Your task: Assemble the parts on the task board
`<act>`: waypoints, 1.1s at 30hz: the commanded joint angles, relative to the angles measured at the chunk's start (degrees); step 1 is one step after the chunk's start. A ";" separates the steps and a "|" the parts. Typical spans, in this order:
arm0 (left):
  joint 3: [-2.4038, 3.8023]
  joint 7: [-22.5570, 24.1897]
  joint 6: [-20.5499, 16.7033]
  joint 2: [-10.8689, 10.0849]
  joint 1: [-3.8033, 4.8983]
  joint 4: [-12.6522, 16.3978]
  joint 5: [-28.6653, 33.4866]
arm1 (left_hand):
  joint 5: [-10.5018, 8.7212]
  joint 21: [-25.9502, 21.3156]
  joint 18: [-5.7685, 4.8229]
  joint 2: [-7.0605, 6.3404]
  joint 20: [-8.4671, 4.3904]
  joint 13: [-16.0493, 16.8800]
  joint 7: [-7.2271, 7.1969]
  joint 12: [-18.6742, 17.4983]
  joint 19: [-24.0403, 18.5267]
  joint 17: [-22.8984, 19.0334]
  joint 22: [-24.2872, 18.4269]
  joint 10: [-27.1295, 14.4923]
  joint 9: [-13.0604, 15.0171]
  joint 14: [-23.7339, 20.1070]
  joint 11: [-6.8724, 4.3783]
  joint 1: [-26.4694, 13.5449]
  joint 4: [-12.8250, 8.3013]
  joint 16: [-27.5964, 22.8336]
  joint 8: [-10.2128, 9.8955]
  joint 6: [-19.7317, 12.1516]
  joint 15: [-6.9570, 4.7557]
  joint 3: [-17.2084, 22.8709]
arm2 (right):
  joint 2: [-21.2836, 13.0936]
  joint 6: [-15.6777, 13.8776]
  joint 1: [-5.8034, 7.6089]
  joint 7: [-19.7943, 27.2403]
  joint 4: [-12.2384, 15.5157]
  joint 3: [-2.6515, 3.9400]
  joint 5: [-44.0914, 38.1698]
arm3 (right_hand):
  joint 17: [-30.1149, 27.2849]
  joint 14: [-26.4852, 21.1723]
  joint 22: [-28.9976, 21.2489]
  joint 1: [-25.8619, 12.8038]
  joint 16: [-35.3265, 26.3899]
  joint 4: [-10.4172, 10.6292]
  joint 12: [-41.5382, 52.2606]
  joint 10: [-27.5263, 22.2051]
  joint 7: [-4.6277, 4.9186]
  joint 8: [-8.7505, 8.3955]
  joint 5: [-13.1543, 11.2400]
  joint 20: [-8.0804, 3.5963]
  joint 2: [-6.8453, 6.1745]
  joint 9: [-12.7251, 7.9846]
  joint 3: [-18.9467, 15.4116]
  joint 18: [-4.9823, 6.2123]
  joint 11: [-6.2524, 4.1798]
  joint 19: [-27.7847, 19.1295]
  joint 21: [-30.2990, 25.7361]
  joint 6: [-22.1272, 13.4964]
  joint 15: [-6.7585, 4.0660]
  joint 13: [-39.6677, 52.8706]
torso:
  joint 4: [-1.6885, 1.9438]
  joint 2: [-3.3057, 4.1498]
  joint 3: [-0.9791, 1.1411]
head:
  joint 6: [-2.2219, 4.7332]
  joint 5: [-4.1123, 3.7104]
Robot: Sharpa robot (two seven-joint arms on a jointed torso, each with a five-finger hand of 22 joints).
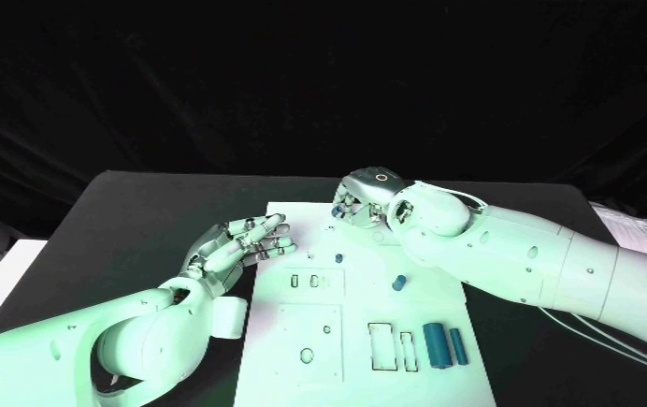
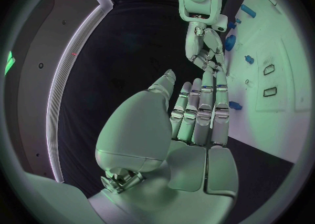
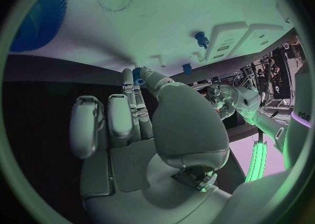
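Note:
The white task board point(image 1: 353, 374) lies in the middle of the black table. My right hand point(image 1: 359, 203) hovers over its far edge, fingers curled, pinching a small blue part point(image 3: 138, 74) between thumb and a fingertip. My left hand point(image 1: 243, 246) is at the board's left edge, fingers stretched out and holding nothing. A blue peg point(image 1: 399, 283) and a smaller blue piece point(image 1: 338, 258) stand mid-board. Two blue cylinders point(image 1: 445, 345) lie side by side near the right edge. In the right wrist view a blue toothed disc point(image 3: 38, 20) lies on the board.
Rectangular slots point(image 1: 391, 346) and a square recessed plate with holes point(image 1: 313, 340) mark the board's near half. Black table point(image 1: 135, 229) surrounds the board, and a black backdrop hangs behind it. A white sheet point(image 1: 623, 222) lies at the table's right edge.

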 commanded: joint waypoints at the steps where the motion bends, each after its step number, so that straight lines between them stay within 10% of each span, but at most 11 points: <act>1: 0.04 0.23 0.18 0.09 0.09 0.14 0.04 | -0.28 -0.36 0.63 -0.08 -0.04 -0.09 -0.03 -0.35 0.33 0.08 -0.05 -0.27 -0.06 -0.05 -0.04 0.68 -0.39 -0.29 -0.26 -0.46 0.21 -0.04 | 0.17 2.06 -0.13 -0.99 -0.18 -0.11 -0.98 | 0.09 2.33 0.08 -0.20 0.27 0.40 -0.24 -0.30 -0.81 -0.04 0.09 -0.01 -0.20 1.87 0.03 -1.19 0.07 0.28 0.22 0.92 -0.10 -0.06 | 0.03 0.07 -0.05 | -0.11 0.01; 14: 0.04 0.22 0.15 0.19 0.14 0.08 0.04 | -0.28 -0.46 0.62 -0.14 0.00 -0.09 0.01 -0.36 0.27 0.08 -0.10 -0.44 -0.06 -0.17 0.01 0.63 -0.50 -0.41 -0.27 -0.59 0.27 -0.03 | 0.72 2.25 -0.08 -1.48 -0.74 -0.11 -0.90 | 0.23 2.27 0.10 -0.50 0.50 0.99 -0.32 -1.56 -0.39 -0.52 -0.03 0.18 -0.98 1.77 -0.35 -1.18 0.44 0.13 0.27 -0.07 0.22 -0.17 | -0.05 0.14 -0.06 | -0.14 0.13; 21: 0.04 0.12 0.14 0.20 0.15 0.04 0.05 | -0.28 -0.53 0.61 -0.13 0.03 -0.09 0.04 -0.36 0.22 0.08 -0.13 -0.54 -0.06 -0.26 0.04 0.56 -0.53 -0.50 -0.26 -0.66 0.31 -0.02 | 0.76 1.30 -0.02 -1.86 -0.93 -0.11 -0.48 | -1.01 1.66 -2.38 -2.86 -0.03 3.55 -0.13 -7.50 1.38 -0.64 -0.23 1.46 -6.10 -0.79 -6.19 -0.63 1.84 -1.49 -1.07 -10.09 1.38 0.00 | 0.05 0.21 -0.10 | 0.00 0.10; 33: 0.04 0.08 0.06 0.00 0.15 0.09 0.22 | -0.28 -0.55 0.61 -0.10 0.03 -0.09 0.04 -0.35 0.22 0.09 -0.14 -0.55 -0.06 -0.27 0.05 0.53 -0.52 -0.51 -0.26 -0.67 0.31 -0.01 | -2.18 -1.29 -0.02 -1.76 2.03 -0.09 0.92 | -0.83 1.63 -1.86 1.05 0.55 7.05 0.78 -6.66 1.73 -0.06 0.64 1.74 -4.05 -0.92 -14.33 -0.69 2.03 -1.30 -0.76 -9.18 1.55 1.24 | 0.09 0.29 -0.06 | 0.24 -0.13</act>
